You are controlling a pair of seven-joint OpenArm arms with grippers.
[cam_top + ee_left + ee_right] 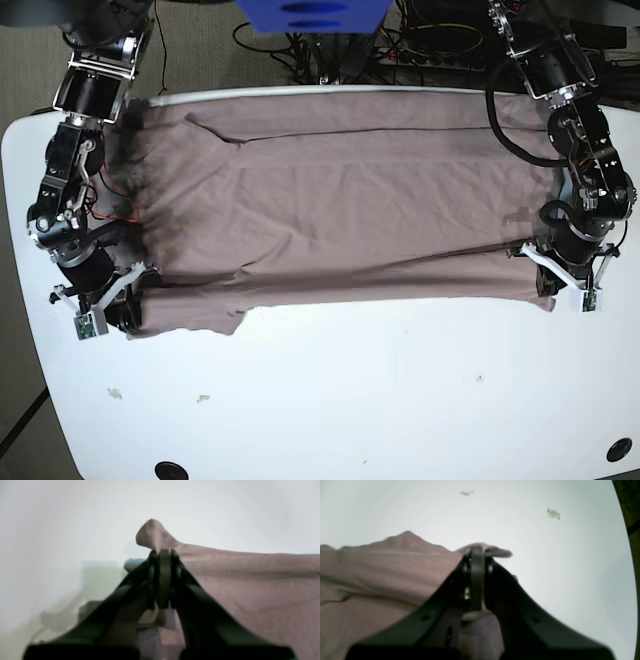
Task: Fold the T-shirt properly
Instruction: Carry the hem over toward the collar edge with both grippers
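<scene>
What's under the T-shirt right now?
The T-shirt lies spread across the white table, whose bare top shows in front of it. Anything beneath the cloth is covered and cannot be seen. The left pincer and right pincer pinch its near corners.

Thin matt cloth T-shirt [340, 215]

T-shirt [340, 210] spreads across the far half of the white table [400, 400], from one side edge nearly to the other. Near half of table bare apart from two small scraps [115, 393] at the left of the base view; wide passage there. Right gripper [128, 305] and left gripper [548, 285], jaws pressed together on cloth, occupy the shirt's near corners, their arms standing over both side edges. Cables [300, 50] crowd the floor beyond the far edge.
</scene>
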